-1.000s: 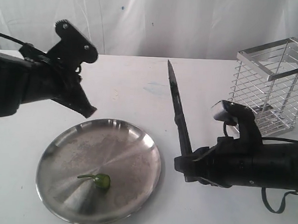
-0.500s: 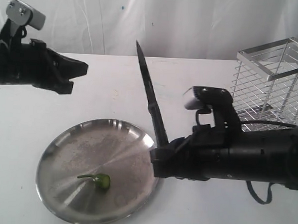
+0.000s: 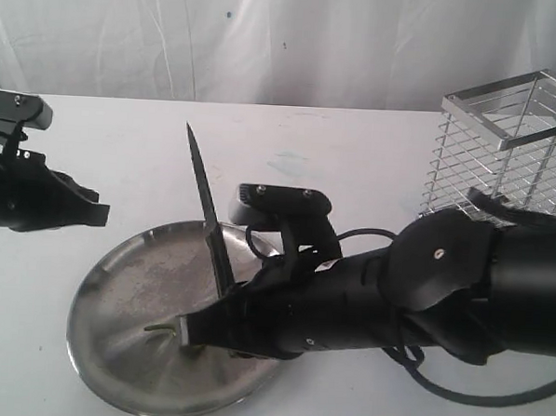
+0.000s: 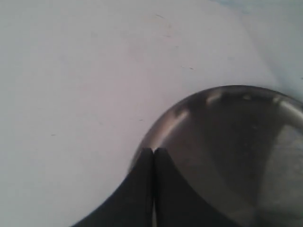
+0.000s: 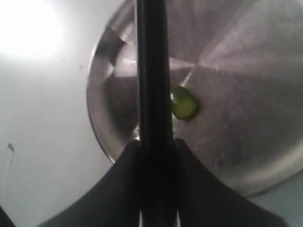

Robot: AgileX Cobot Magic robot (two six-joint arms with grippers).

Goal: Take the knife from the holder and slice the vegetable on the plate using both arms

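Over the plate (image 3: 116,274) now hangs the right gripper (image 3: 195,329), clamped on the black handle of the knife (image 3: 209,214). The blade stands nearly upright, its tip leaning a little toward the left arm's side. A second ago that arm was back near the holder (image 3: 505,150), clear of the dish. Since then it has swept across the white table (image 3: 356,142), and its fingers now hang well above the vegetable (image 3: 160,329), hiding all but the green stem from where I stand. The vegetable itself has not shifted on the plate. The left gripper (image 3: 96,215), its fingers pressed together on nothing, has dropped from above the plate's far side to a little lower in the air, out past its left rim. The holder stands where it was, far right.
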